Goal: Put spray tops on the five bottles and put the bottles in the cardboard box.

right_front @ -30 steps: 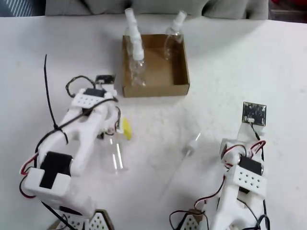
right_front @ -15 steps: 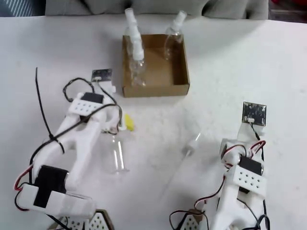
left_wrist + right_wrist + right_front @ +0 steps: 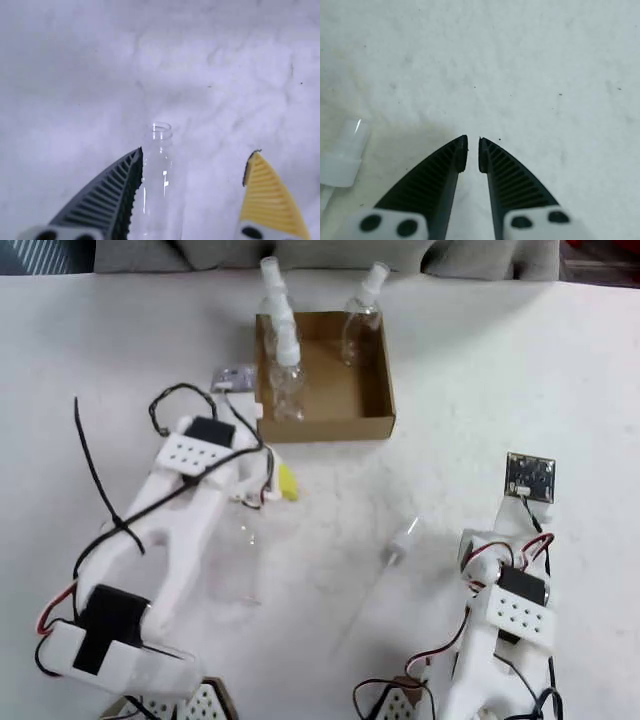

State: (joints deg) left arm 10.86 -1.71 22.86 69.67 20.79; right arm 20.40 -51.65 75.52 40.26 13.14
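White table (image 3: pixel 500 370) | left gripper (image 3: pixel 196 151) spread around capless bottle (image 3: pixel 159 150) | right gripper (image 3: pixel 472 145) pinched together near spray top (image 3: pixel 342 155)

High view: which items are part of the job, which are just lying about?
Job: cardboard box, topped bottles standing in it, uncapped bottle, loose spray top.
Not the job: black cable tie on an arm, grey cushions behind the table.

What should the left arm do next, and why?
Probably close the left gripper on the uncapped bottle. The bottle lies between its open fingers, close to the black one, with a bare neck, and the spray top lies loose on the table.
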